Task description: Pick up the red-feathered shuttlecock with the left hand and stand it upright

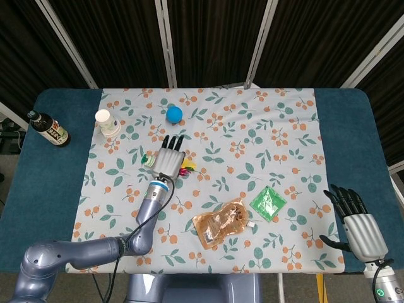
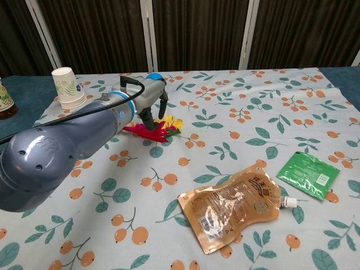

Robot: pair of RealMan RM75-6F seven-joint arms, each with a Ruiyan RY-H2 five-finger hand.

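Observation:
The red-feathered shuttlecock (image 1: 188, 166) lies on its side on the flowered cloth, its green base (image 1: 149, 159) pointing left. In the chest view only its red and yellow feathers (image 2: 160, 128) show; the base is hidden behind my forearm. My left hand (image 1: 169, 158) hovers right over the shuttlecock's middle. Its fingers (image 2: 151, 115) are spread and point down at the feathers, and nothing is in its grasp. Over the table's near right corner my right hand (image 1: 356, 224) rests open, away from everything.
A blue ball (image 1: 174, 113) sits just behind the left hand. A paper cup (image 1: 107, 122) and a dark bottle (image 1: 49, 129) stand at the far left. A brown spouted pouch (image 2: 233, 205) and a green packet (image 2: 308, 174) lie at the near right.

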